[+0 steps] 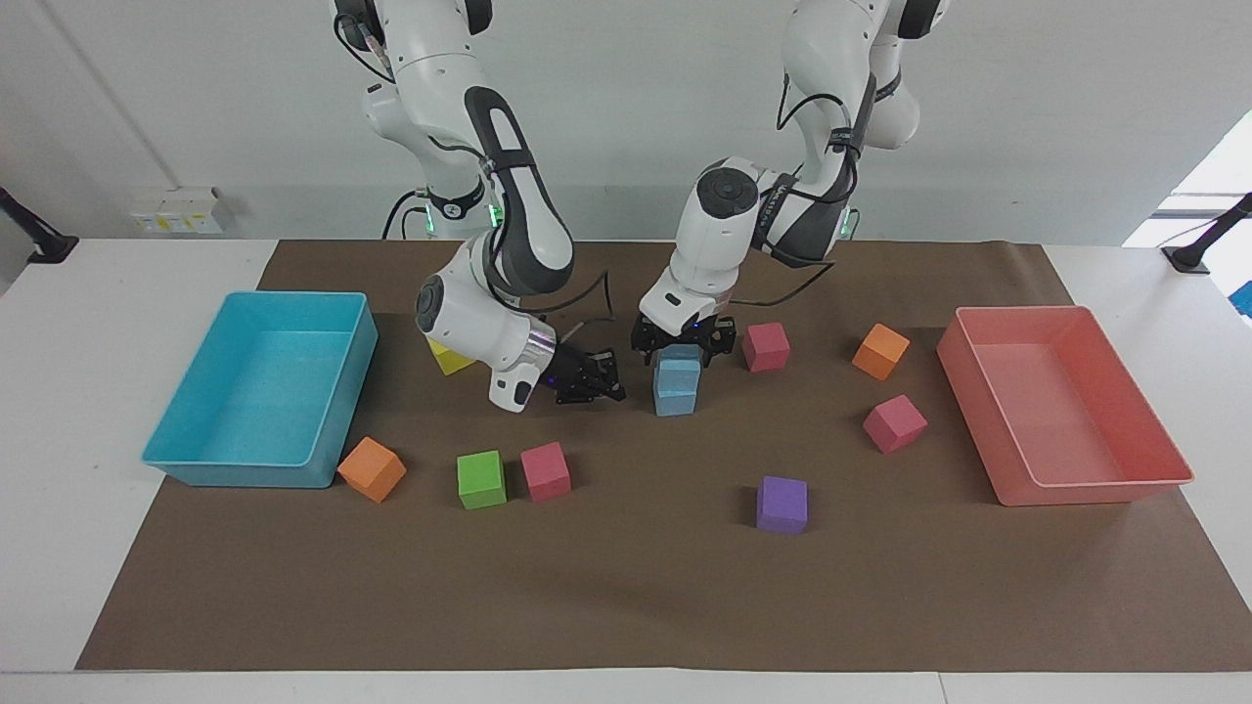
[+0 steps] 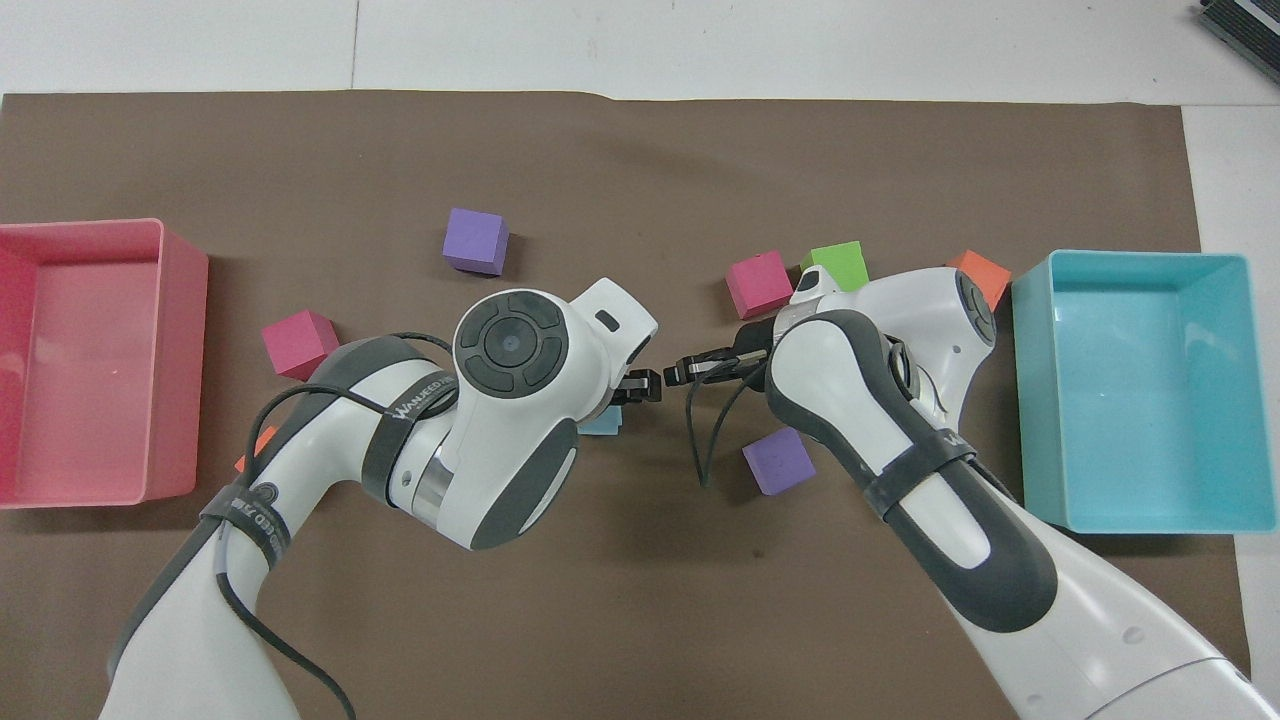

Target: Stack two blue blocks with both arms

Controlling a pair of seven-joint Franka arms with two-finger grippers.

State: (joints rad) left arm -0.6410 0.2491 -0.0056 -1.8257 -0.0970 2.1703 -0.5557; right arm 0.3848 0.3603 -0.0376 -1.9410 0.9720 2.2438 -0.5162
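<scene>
Left arm (image 2: 400, 440) strap: maybe "WANJEED", rest unreadable.

Blue blocks (image 1: 677, 384): matt, foam-like surface with soft edges. Turquoise tray (image 1: 176, 430) and pink tray (image 1: 1095, 489): smooth plastic, slight sheen. Brown table cover (image 1: 626, 596): matt, paper-like sheet; arm casings (image 1: 509, 235): glossy white plastic
</scene>
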